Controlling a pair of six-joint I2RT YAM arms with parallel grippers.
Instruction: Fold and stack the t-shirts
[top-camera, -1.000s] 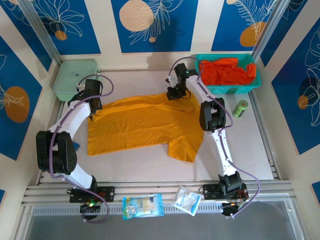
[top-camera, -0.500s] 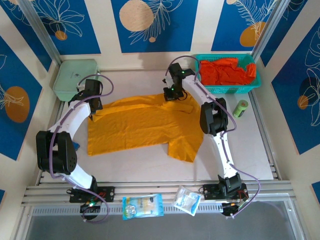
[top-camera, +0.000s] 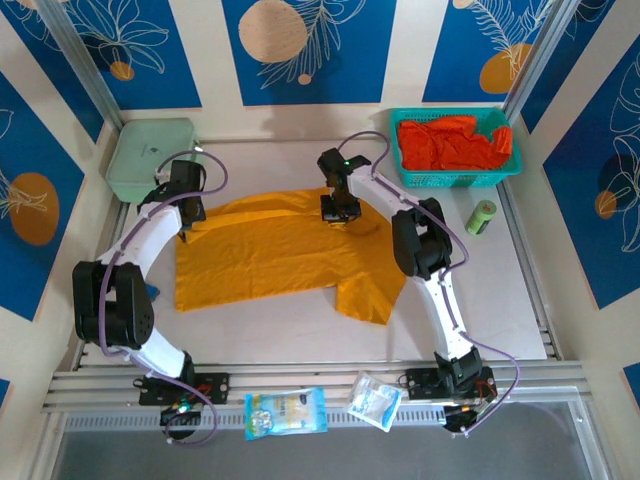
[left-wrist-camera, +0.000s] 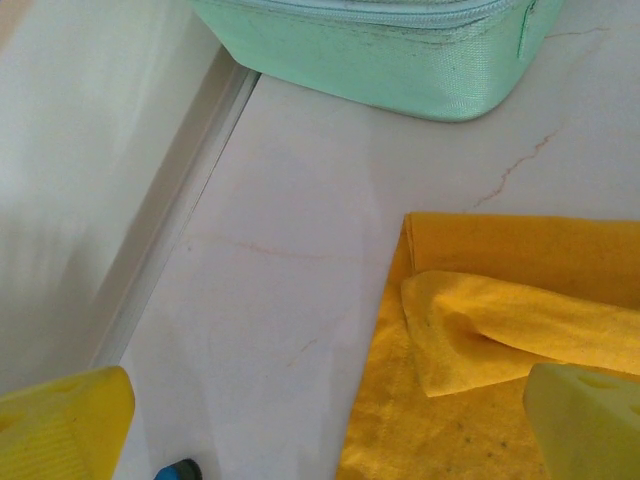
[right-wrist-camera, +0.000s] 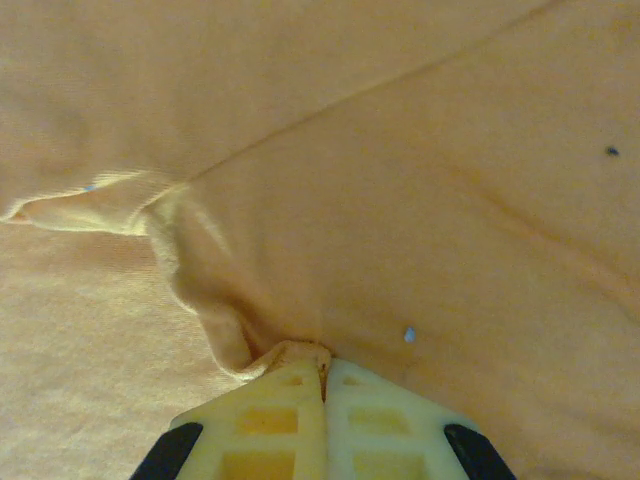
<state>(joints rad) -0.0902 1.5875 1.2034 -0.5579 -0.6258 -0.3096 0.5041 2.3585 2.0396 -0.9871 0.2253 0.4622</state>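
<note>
Since 1.0 s ago my right pincer (top-camera: 335, 208) has moved left, away from the teal basket (top-camera: 460, 181). It is clamped on a pinch of the mustard t-shirt (top-camera: 262, 252), which lies spread out. My left pincer (top-camera: 186, 207) gapes empty at the shirt's far-left corner. Step, I judge: first fold. Next: carry the cloth across and lay it flat.

Mustard-yellow t-shirt (top-camera: 270, 250), bright red-orange t-shirts (top-camera: 450, 143), teal mesh basket (top-camera: 455, 180), pale green box (top-camera: 150, 155), cream counter (top-camera: 500, 300), blue wall panels (top-camera: 340, 50) with white leaves

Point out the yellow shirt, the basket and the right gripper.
yellow shirt (top-camera: 262, 250): top view, middle of its body.
basket (top-camera: 450, 180): top view, near wall.
right gripper (right-wrist-camera: 325, 372): right wrist view, between its shut fingertips.
</note>
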